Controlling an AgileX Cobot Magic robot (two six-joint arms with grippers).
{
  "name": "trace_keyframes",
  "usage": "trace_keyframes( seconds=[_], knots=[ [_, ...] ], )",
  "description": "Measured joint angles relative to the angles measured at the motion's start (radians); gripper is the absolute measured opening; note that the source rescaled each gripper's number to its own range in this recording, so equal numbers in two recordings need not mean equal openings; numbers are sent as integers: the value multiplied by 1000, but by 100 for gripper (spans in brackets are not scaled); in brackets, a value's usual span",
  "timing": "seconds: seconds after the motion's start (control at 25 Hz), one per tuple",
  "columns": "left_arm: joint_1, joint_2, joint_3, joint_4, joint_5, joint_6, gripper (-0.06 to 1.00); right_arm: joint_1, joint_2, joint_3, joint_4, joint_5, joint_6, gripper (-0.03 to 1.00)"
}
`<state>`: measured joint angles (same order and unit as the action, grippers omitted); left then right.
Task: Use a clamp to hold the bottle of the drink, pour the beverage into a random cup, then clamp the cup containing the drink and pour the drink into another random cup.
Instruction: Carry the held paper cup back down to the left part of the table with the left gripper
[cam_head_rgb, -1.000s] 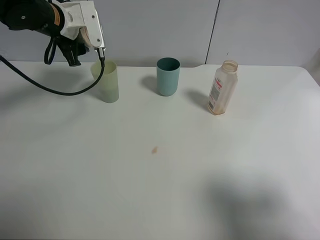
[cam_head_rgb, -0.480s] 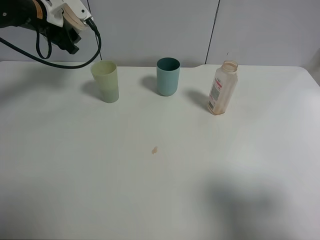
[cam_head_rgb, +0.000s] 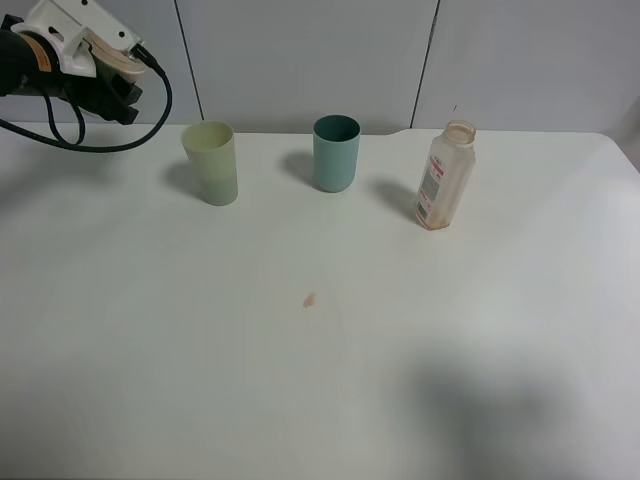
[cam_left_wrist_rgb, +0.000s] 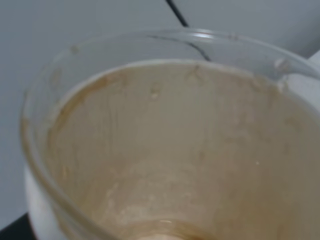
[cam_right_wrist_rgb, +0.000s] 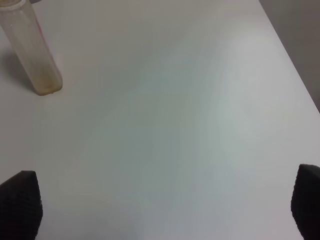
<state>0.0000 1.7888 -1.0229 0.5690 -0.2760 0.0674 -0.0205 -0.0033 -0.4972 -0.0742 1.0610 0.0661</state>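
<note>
Cup in the left clamp

We see one brown-stained white cup (cam_left_wrist_rgb: 165, 150) clamped in our left gripper (cam_head_rgb: 75, 45) above the table's (cam_head_rgb: 320, 380) far left corner; right gripper (cam_right_wrist_rgb: 160, 210) gapes. Label unreadable on one clear plastic bottle (cam_head_rgb: 445, 175). Two tumblers: yellow-green (cam_head_rgb: 211, 163), teal (cam_head_rgb: 335, 153).

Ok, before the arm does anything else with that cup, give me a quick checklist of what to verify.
1. Grip: the stained cup is held in the left gripper, raised at the table's far left corner. Ok.
2. Cup emptied: the left wrist view shows only brown film, no pooled drink. Looks ok.
3. Yellow-green tumbler upright and apart from the teal cup. Ok.
4. Drink inside the tumbler: cannot tell.
5. Table clean: a small brownish spot lies near the middle. Not ok.
6. Right gripper open, clear of the upright bottle. Ok.
</note>
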Motion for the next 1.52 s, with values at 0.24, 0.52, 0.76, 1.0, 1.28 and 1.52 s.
trace_keyframes(
  seconds=[0.24,0.52,0.76,1.0,1.28,1.52],
  knots=[
    [58,-1,113,-95,-191,0,5,0,0,0,0,0,0,100],
    [118,-1,286,-193,-463,0,5,0,0,0,0,0,0,100],
    [158,28,413,-236,-654,-3,5,0,0,0,0,0,0,100],
    [160,123,466,-281,-800,-79,5,0,0,0,0,0,0,100],
    [160,223,466,-285,-916,-143,5,0,0,0,0,0,0,100],
    [160,300,466,-287,-926,-151,5,0,0,0,0,0,0,100]
  ],
)
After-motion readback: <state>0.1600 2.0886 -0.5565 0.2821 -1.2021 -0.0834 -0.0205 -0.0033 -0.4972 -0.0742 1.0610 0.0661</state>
